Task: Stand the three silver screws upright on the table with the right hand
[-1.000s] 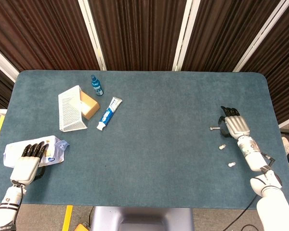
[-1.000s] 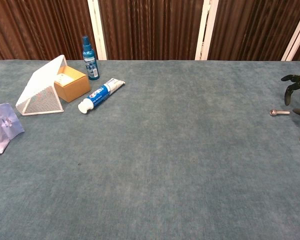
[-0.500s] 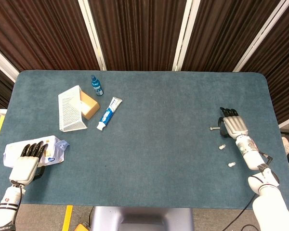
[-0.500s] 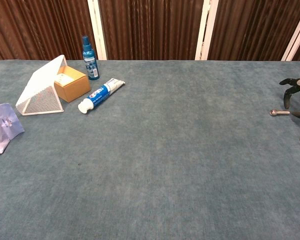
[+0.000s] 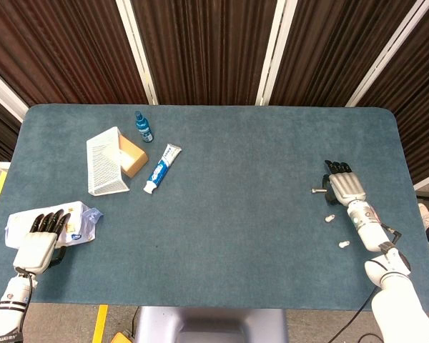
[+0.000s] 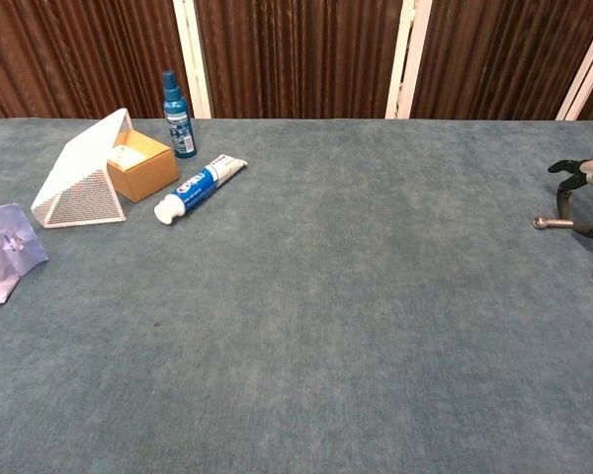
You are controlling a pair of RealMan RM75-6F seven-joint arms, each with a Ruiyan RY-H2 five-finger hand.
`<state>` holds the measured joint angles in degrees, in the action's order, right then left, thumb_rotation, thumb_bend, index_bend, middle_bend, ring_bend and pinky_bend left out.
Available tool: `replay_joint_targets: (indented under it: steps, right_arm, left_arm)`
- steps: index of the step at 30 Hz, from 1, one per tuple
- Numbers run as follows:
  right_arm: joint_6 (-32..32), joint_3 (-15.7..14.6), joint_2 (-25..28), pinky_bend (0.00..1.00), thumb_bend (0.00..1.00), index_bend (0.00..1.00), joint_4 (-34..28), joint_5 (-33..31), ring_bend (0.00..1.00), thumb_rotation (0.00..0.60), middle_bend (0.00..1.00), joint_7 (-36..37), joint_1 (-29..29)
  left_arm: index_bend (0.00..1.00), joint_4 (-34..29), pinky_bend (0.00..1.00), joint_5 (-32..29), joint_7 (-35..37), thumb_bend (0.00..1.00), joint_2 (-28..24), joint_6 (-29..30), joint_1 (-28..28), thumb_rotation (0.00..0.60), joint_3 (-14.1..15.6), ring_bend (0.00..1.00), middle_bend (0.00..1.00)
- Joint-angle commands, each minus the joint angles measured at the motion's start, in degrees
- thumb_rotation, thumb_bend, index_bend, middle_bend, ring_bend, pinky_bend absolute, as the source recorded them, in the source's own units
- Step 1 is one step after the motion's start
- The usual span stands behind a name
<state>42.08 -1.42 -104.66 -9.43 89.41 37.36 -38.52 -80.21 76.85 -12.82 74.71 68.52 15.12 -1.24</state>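
While the right hand [image 5: 345,187] hovers at the table's [image 5: 236,214] three-o'clock edge in the head view, one silver screw [image 5: 318,191] lies flat at its nine o'clock; two more [image 5: 329,217] [image 5: 343,244] sit toward six o'clock. From the chest view, the fingers [image 6: 565,188] arch apart over that lying screw [image 6: 551,222], gripping nothing. Step in hand: the first grasp. Next: pinch the shank, tip it upright.

Bright, even light falls from overhead across the blue worktop [image 5: 236,179] in both views, with no glare on the cloth. Shadows are soft and short, hugging the white mesh holder [image 6: 77,176] and the spray bottle [image 6: 177,101]. The dark curtains [image 5: 200,50] stay dim. Focus is crisp at centre; the head view bows slightly at its edges, and the small screws [image 5: 329,217] show little detail.
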Motion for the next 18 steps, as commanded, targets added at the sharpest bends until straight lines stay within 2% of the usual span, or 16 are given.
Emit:
replay_joint_targets:
  steps: [1,18]
  right_arm:
    - [-0.1,0.0,-0.1,0.0,0.49,0.57,0.1,0.0,0.0,0.6,0.12,0.0,0.0]
    - [-0.7,-0.1,-1.0,0.0,0.49,0.61,0.5,0.1,0.0,0.6,0.13,-0.6,-0.4]
  left_arm:
    - [0.0,0.0,0.06,-0.1,0.0,0.48,0.0,0.0,0.0,0.6,0.0,0.0,0.0]
    - [0.0,-0.3,0.06,-0.7,-0.3,0.48,-0.3,-0.7,0.2,0.6,0.0,0.0,0.0]
